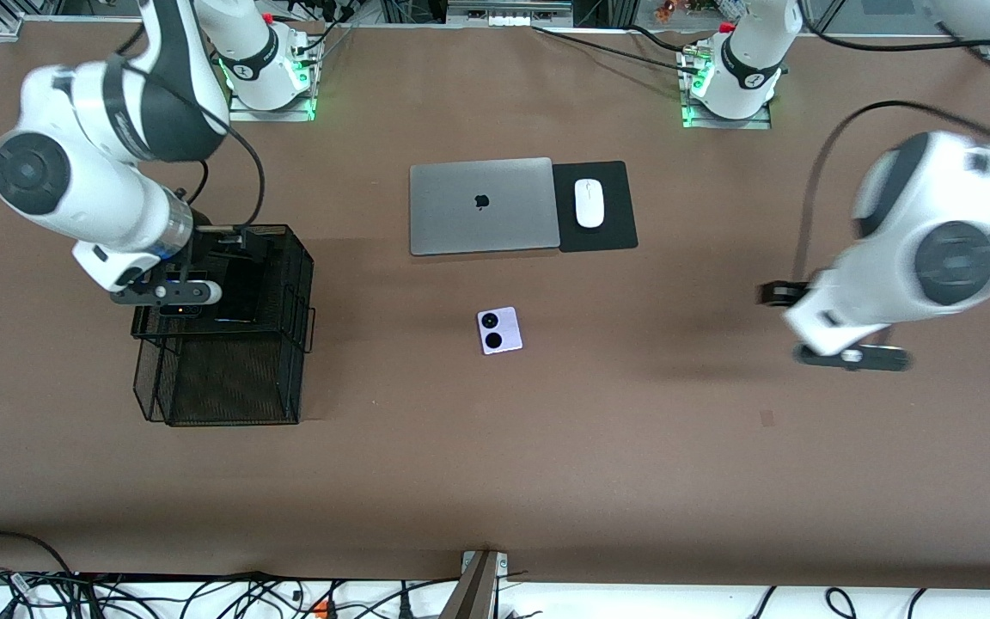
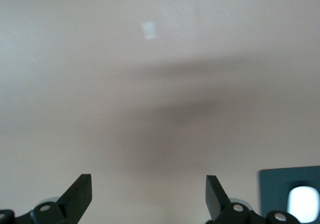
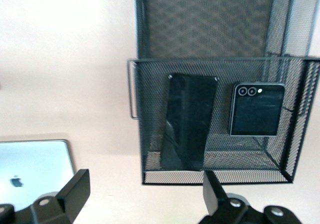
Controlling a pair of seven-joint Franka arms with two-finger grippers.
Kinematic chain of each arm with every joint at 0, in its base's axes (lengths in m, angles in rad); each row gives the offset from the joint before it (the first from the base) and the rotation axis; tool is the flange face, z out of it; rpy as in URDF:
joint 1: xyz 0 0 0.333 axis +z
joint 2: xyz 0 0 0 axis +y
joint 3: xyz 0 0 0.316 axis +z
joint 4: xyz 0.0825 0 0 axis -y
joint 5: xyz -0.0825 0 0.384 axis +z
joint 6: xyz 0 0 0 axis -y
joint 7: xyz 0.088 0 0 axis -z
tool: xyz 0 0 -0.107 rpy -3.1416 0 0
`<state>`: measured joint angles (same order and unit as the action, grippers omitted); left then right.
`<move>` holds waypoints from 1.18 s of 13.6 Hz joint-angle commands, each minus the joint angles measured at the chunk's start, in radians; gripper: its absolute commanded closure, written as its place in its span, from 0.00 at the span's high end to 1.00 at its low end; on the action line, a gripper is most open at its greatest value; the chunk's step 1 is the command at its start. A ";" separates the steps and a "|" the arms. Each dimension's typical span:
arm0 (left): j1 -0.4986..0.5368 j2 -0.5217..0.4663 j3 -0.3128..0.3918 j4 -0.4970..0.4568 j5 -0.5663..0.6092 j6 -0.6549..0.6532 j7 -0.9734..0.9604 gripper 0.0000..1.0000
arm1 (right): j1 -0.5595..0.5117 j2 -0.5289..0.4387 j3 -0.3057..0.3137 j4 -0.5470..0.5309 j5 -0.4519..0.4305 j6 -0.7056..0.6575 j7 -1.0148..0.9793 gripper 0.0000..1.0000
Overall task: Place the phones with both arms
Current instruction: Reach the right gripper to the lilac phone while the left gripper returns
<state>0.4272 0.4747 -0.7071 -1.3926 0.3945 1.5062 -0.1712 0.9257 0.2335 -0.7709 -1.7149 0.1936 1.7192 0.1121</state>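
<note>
Right gripper above half-hidden slim phone.

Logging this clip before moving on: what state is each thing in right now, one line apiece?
Slim black phone: in upper mesh tray, leaning tilted.
Folded black phone: in same tray, beside it.
Lilac phone: folded, on the table, untouched.
Laptop: lid closed.
Mouse: on its black pad.
Right tool: open, empty, over the tray.
Left tool: open, empty, over bare table.
</note>
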 commanded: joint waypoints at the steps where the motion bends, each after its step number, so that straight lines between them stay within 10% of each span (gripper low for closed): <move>1: 0.051 -0.056 -0.011 0.075 -0.011 -0.035 0.188 1.00 | 0.015 0.018 0.036 0.095 0.018 -0.038 0.127 1.00; 10: 0.093 -0.088 0.052 0.155 -0.063 -0.077 0.364 1.00 | 0.022 0.346 0.337 0.401 0.061 0.124 0.679 1.00; 16: -0.197 -0.270 0.553 -0.059 -0.362 0.113 0.361 1.00 | 0.085 0.483 0.409 0.451 0.049 0.322 0.709 1.00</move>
<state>0.3109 0.3418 -0.2767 -1.2830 0.0935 1.5144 0.1742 0.9881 0.6692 -0.3585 -1.3069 0.2329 2.0064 0.8252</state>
